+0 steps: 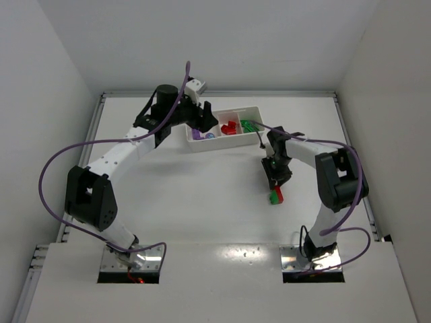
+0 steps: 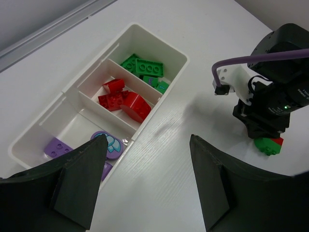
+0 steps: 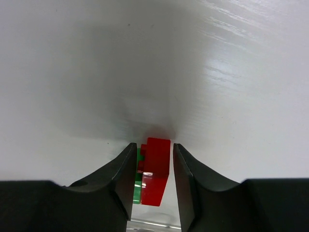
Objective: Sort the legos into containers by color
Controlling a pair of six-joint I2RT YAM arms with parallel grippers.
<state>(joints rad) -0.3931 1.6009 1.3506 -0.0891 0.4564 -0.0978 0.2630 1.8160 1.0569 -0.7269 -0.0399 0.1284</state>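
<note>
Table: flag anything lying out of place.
One red-and-green stack sits outside the tray, between the right gripper's fingers; its two colours are joined, so it fits no single compartment.

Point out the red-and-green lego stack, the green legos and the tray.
red-and-green lego stack (image 3: pixel 155 169), right wrist view, red face.
green legos (image 2: pixel 148 67), left wrist view, top brick's studs.
tray (image 2: pixel 161 43), left wrist view, far wall by the rim.
</note>
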